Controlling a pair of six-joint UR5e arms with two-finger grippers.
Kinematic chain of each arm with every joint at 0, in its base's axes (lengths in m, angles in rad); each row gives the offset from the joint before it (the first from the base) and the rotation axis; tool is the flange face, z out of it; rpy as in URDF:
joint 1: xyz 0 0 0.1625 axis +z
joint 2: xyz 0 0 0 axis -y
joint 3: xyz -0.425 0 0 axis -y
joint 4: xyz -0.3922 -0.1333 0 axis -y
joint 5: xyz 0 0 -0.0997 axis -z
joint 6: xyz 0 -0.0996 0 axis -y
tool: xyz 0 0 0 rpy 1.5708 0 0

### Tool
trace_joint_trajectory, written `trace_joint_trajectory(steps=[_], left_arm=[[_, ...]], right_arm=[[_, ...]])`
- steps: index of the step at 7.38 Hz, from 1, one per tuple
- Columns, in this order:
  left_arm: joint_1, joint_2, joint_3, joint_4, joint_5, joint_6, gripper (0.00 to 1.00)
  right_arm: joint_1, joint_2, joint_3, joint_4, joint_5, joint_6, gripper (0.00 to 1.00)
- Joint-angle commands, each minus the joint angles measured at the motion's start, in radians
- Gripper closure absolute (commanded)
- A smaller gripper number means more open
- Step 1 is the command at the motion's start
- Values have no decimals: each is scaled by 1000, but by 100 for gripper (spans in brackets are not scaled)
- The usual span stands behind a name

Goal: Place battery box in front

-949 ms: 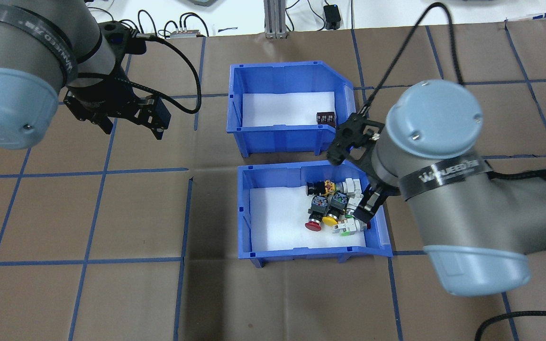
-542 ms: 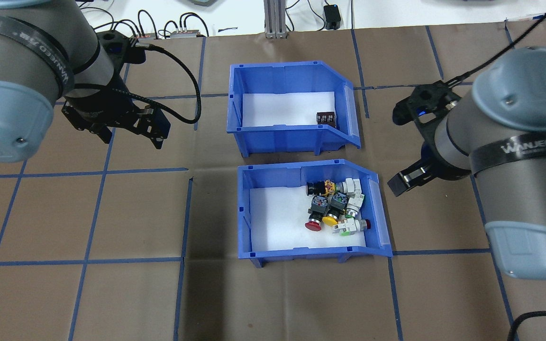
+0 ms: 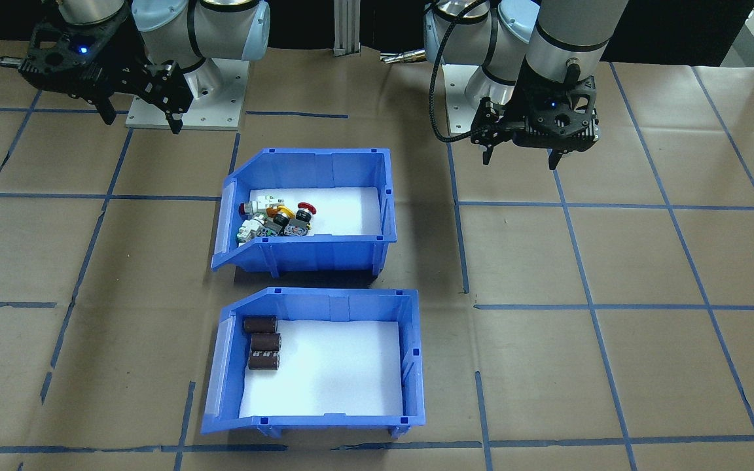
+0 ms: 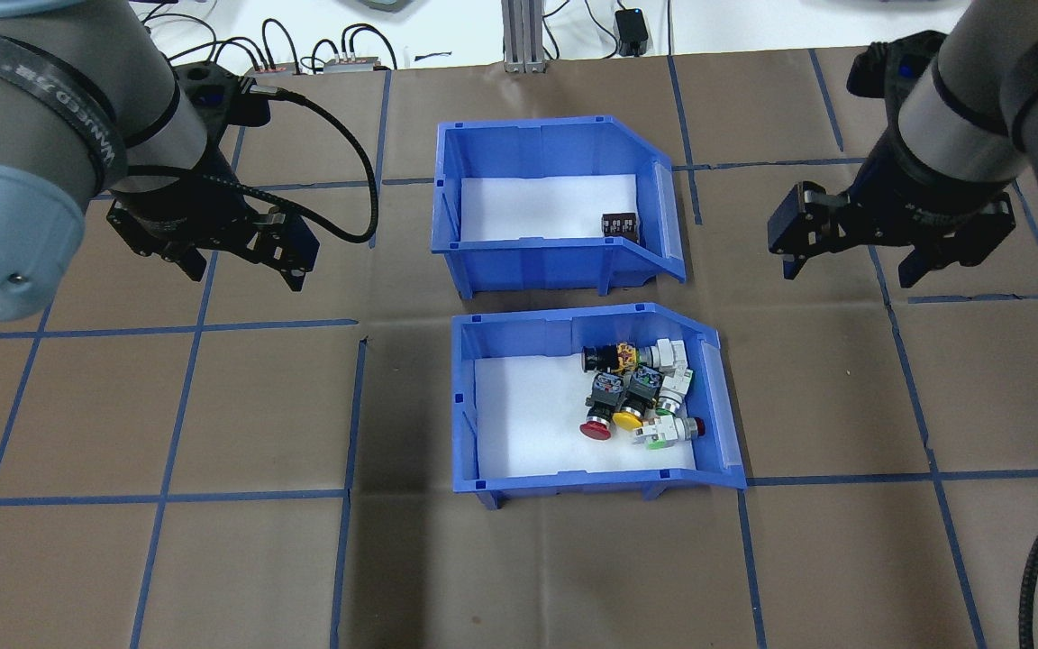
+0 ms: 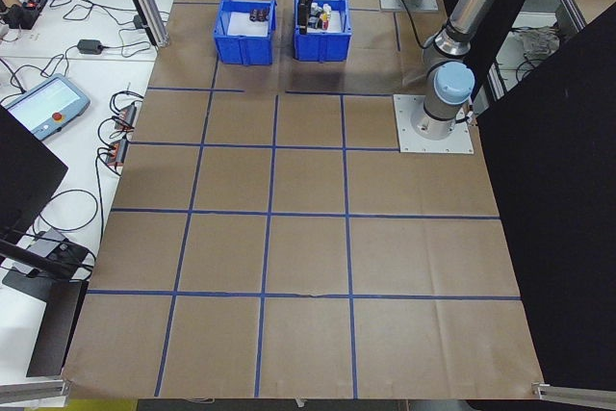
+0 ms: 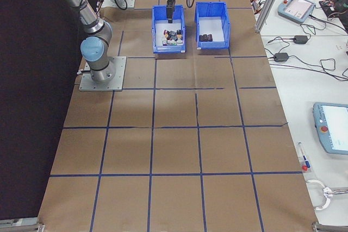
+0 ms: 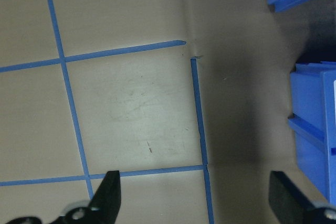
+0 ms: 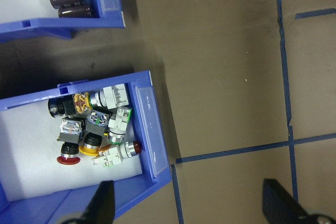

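Observation:
The battery box [image 4: 528,263] is a blue bin with a white liner, standing farther from the robot's base than the other bin. Its three dark brown cells [image 3: 262,342] lie by the sloped lip; the box [image 3: 315,302] is the lower bin in the front-facing view. My right gripper [image 4: 852,266] hangs open and empty over bare table to the right of both bins. Its wrist view shows one corner of the box [image 8: 63,24]. My left gripper [image 4: 240,263] hangs open and empty to the left of the box, well apart from it.
A matching blue bin [image 4: 573,487] holding colourful push-button switches [image 4: 632,397] stands just nearer the robot, almost touching the battery box. Brown paper with blue tape lines covers the table [image 4: 213,541]. Cables and devices [image 4: 632,31] lie beyond the far edge.
My right gripper has moved off the switch bin's right lip, out to the right and farther away. My left gripper has barely moved. Neither bin has moved.

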Motion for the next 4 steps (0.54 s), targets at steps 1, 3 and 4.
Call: trace_joint_trajectory(steps=[1,3,4], left_arm=[[1,6,0,0,7,2,1],[0,4,-2,3,2,4,1],[0,4,-2,6,7,9,1]], right_arm=[[2,56,-45,-5,8,26,0],[5,105,-49,-60,5,38,0],[7,119,-51,-76,5,44,0]])
